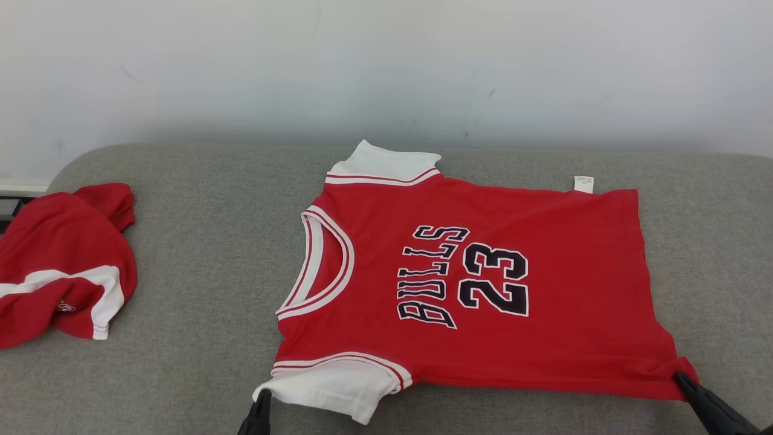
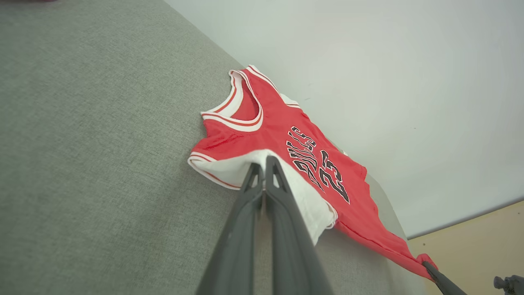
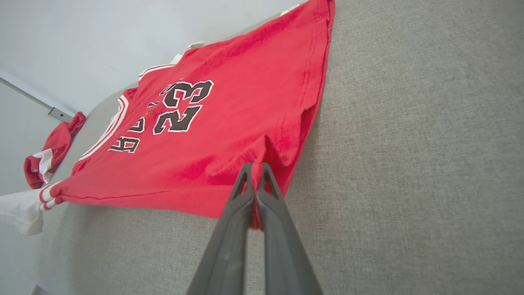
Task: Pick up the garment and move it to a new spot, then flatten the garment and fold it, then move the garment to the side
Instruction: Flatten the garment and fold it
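Jersey [image 1: 561, 314] flat on grey cushion [image 1: 199, 241], centre-right, collar toward left. Left fingers [image 2: 264, 184] shut, pinching near white sleeve [image 1: 338, 386]. Right fingers [image 3: 256, 186] shut on near right hem corner. Risks: thin pinch slips on lift; uneven pull skews fold; bunched corner leaves wrinkles. Second red garment [image 1: 60, 260] well apart, far left.

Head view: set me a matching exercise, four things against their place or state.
1. jersey
2. other garment
3. left gripper
4. right gripper

A. shut on the hem corner
B. bunched at far left
C. spread flat, print up
D. shut on the white sleeve

Pairs: 1-C, 2-B, 3-D, 4-A.
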Robot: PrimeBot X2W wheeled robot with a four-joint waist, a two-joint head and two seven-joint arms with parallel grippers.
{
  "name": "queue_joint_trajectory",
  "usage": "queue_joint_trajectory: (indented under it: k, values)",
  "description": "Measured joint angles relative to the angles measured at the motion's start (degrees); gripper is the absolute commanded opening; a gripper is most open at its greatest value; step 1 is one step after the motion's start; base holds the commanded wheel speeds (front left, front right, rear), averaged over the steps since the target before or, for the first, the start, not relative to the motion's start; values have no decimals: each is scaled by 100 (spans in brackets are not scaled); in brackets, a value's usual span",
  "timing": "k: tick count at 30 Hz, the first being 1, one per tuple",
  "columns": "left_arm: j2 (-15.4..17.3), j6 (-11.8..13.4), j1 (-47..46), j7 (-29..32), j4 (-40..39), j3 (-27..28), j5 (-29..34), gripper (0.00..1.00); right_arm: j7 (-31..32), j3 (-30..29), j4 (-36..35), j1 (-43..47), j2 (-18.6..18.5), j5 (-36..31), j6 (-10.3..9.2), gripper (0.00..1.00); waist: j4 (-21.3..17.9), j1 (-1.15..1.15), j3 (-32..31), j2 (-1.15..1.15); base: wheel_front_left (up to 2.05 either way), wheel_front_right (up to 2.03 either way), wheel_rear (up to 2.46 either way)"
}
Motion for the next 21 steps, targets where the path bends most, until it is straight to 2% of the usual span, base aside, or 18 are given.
queue_joint_trajectory:
  k: [7,12,21]
  values:
    - [142,-69,-488,138,-235,-53,231,0,64,-326,-252,2,36,-253,0,0,-53,0,-17,0,0,0,0]
    - [280,-101,-814,285,-445,68,233,0,146,-527,-753,25,-24,-326,0,0,-121,0,-3,0,0,0,0]
    - [413,-224,-1407,500,-264,194,216,0,471,-909,-847,-36,-70,-431,0,0,-255,0,84,0,0,0,0]
